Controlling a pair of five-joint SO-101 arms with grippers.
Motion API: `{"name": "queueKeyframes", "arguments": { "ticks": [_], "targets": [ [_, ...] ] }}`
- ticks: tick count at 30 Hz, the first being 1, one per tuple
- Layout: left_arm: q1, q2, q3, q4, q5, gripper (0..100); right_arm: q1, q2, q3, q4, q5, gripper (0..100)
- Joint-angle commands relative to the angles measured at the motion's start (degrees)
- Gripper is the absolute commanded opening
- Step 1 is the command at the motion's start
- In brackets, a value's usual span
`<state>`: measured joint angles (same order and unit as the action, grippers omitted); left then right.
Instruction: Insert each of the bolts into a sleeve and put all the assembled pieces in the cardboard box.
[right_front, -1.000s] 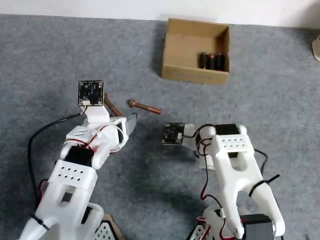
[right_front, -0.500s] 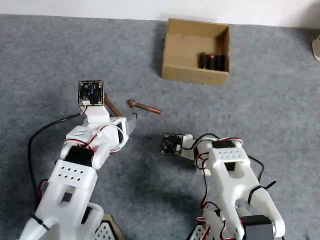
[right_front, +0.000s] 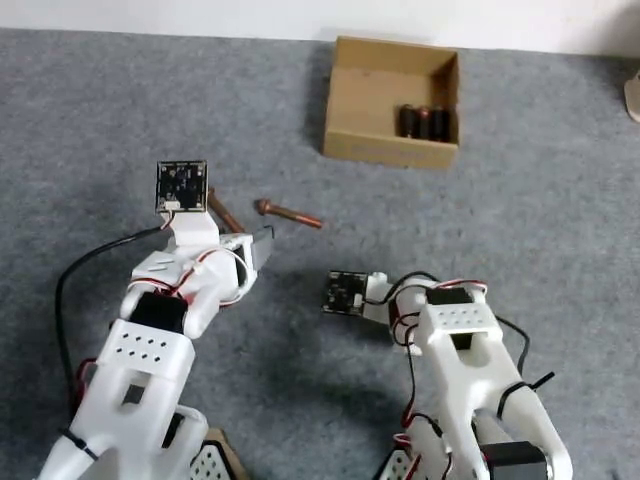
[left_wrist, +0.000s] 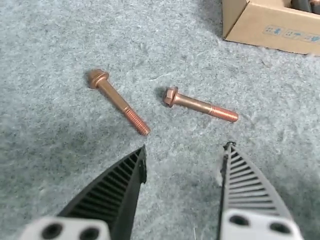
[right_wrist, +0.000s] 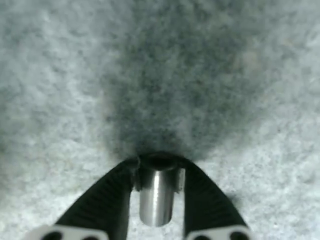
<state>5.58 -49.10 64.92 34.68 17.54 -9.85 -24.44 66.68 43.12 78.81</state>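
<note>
While the right jaws clamp it, the sleeve (right_wrist: 156, 197) looks smooth, silvery.

Grey carpeted table surface (right_front: 90, 110)

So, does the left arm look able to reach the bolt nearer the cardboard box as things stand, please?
Probably yes: its jaws stand open just short of that bolt, with only bare carpet between and nothing lying over it.

Two bolts (left_wrist: 119, 102) (left_wrist: 200, 105), one sleeve (right_wrist: 156, 192), three dark pieces (right_front: 424, 122), one cardboard box (right_front: 385, 148).
</note>
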Motion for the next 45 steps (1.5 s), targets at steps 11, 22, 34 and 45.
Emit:
{"name": "queueKeyframes", "arguments": {
  "ticks": [11, 22, 34, 45],
  "targets": [
    [-0.3, -0.3, -1.6, -1.1, 0.5, 24, -2.3, 0.6, 1.4, -11.8, -14.9, 0.4],
    [-0.3, -0.3, -1.6, -1.1, 0.5, 24, -7.5, 0.0, 1.3, -16.6, -23.4, 0.4],
    [-0.3, -0.3, -1.6, -1.1, 0.4, 24, -3.1, 0.0, 1.2, -16.0, -24.1, 12.7],
    [-0.3, -0.3, -1.6, -1.1, 0.4, 24, 0.2, 0.0, -9.0, 0.7, -24.2, 14.6]
  ]
}}
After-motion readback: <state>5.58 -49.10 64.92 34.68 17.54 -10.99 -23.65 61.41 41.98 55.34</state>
